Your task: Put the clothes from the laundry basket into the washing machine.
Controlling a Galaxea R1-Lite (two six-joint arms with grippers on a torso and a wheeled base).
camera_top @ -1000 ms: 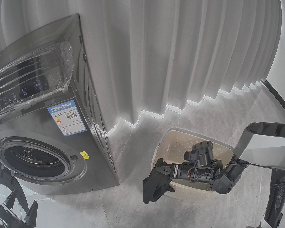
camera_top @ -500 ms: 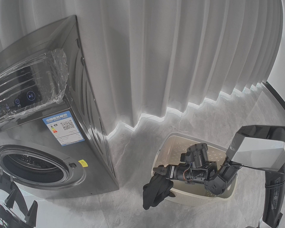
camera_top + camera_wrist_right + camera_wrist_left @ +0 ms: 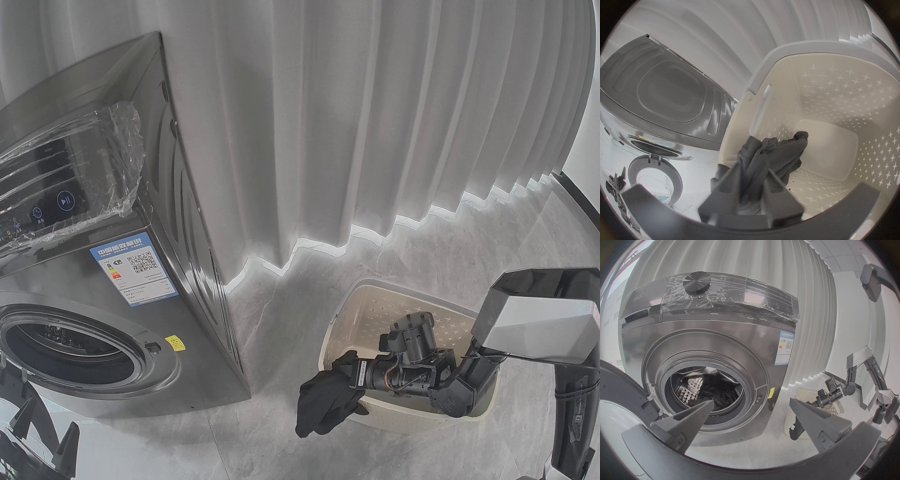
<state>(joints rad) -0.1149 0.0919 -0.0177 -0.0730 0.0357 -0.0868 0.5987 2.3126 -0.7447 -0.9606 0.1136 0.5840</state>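
While the right gripper (image 3: 752, 176) pinches the dark cloth (image 3: 325, 400) at the laundry basket (image 3: 818, 47) rim, this looks like the carrying step. Next — swing it into the washing machine (image 3: 187, 325) (door open); the left gripper (image 3: 750, 402) hangs wide.

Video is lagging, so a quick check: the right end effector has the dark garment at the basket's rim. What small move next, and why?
Probably raise the right end effector a little before swinging toward the washing machine. It is shut on the dark garment, which hangs across the basket rim, so a sideways pull might drag the basket.
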